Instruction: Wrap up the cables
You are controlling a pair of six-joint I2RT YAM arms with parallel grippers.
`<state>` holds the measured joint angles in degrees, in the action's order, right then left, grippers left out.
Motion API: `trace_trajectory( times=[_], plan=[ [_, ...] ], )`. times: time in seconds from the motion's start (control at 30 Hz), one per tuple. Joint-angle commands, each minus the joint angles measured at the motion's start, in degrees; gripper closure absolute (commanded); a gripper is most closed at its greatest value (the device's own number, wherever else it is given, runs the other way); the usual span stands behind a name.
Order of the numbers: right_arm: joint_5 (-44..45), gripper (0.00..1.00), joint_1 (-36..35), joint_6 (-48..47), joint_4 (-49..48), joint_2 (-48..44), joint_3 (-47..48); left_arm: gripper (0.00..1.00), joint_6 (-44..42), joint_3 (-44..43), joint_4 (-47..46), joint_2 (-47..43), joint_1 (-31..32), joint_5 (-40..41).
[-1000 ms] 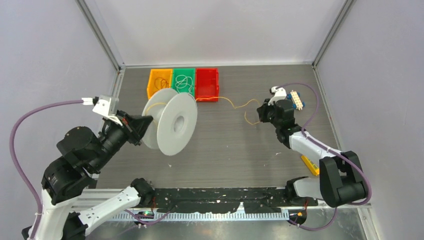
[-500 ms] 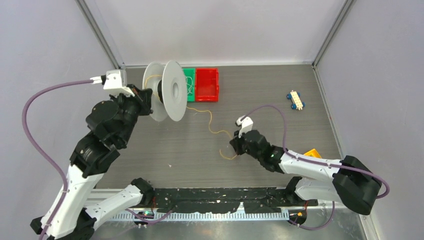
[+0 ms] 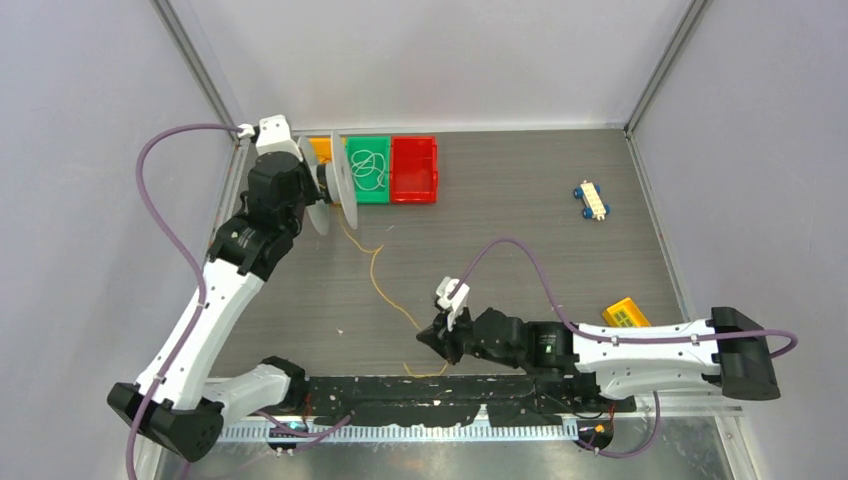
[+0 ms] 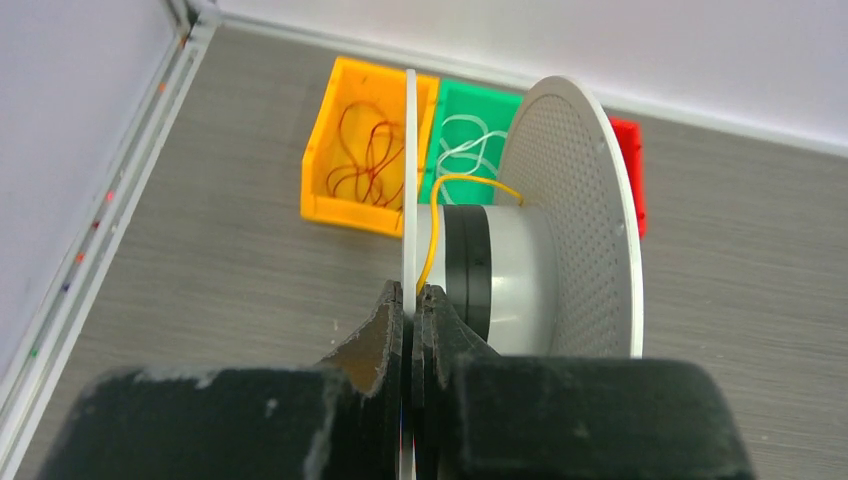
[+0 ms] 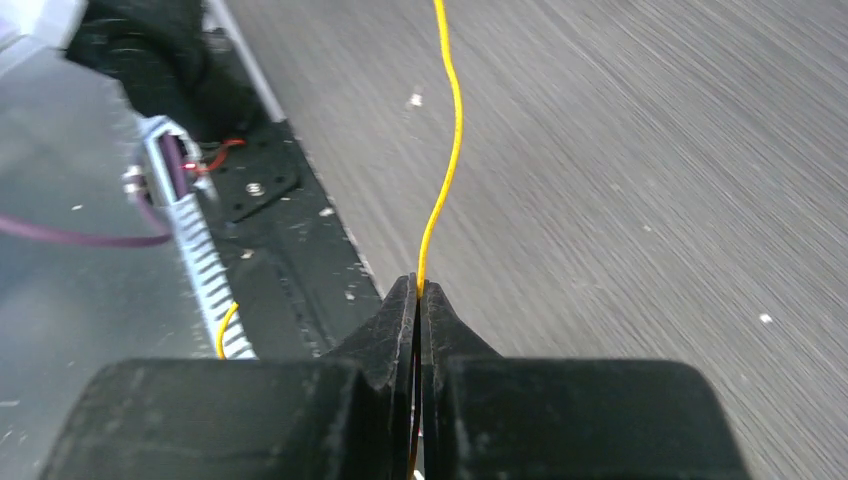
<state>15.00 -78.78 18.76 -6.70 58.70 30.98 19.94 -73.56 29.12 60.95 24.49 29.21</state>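
Observation:
A thin yellow cable runs from the white spool at the back left, across the table, to my right gripper near the front edge. A short tail curls past it onto the black strip. In the right wrist view that gripper is shut on the cable. My left gripper is shut on the spool's near flange. In the left wrist view its jaws pinch the thin white disc, and the cable lies over the spool's hub.
A yellow bin with dark-red wire, a green bin with white wire and a red bin line the back, right behind the spool. A small toy car and a yellow block lie at the right. Purple arm cables loop above both arms.
The left arm has carried the spool from mid-table to the back left by the bins. The right gripper has drawn the cable from the back right to the front middle.

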Motion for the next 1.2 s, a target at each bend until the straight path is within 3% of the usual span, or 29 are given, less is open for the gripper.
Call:
trace_trajectory(
  times=[0.0, 0.17, 0.33, 0.5, 0.67, 0.8, 0.9, 1.13, 1.17],
  plan=[
    [-0.9, 0.95, -5.0, -1.9, -0.2, -1.4, 3.9, 1.00, 3.4, 1.7, -6.9, 1.4, -3.8, -2.5],
    [-1.7, 0.95, -12.1, -5.6, 0.3, -2.7, 6.8, 1.00, 3.8, 2.7, -5.9, 5.6, -5.5, -2.6],
    [4.0, 0.95, -18.1, -10.0, 1.2, -6.2, 10.0, 1.00, 3.0, 4.3, -6.3, 8.9, -6.0, -1.9],
    [7.8, 0.95, -18.8, -13.9, 1.5, -9.4, 12.9, 1.00, 2.2, 5.9, -6.9, 11.0, -6.1, -2.4],
    [13.8, 0.95, -18.5, -23.5, 0.8, -9.6, 18.4, 1.00, 1.1, 8.9, -8.8, 10.1, -6.0, -5.6],
    [11.9, 0.95, -14.3, -28.3, 1.8, -5.6, 26.2, 1.00, 2.7, 10.7, -8.4, 8.9, -6.0, -10.6],
    [4.5, 0.94, -7.0, -28.0, 1.9, -0.6, 30.9, 1.00, 2.9, 12.2, -7.9, 7.2, -5.4, -15.6],
    [-8.4, 0.95, 7.0, -26.6, 4.1, 10.6, 45.1, 1.00, -4.3, 13.1, -3.3, 5.4, -0.5, -25.6],
    [-11.8, 0.95, 12.7, -26.0, 4.4, 12.8, 48.0, 1.00, -6.7, 13.3, -1.1, 4.6, 1.9, -28.3]
  ],
)
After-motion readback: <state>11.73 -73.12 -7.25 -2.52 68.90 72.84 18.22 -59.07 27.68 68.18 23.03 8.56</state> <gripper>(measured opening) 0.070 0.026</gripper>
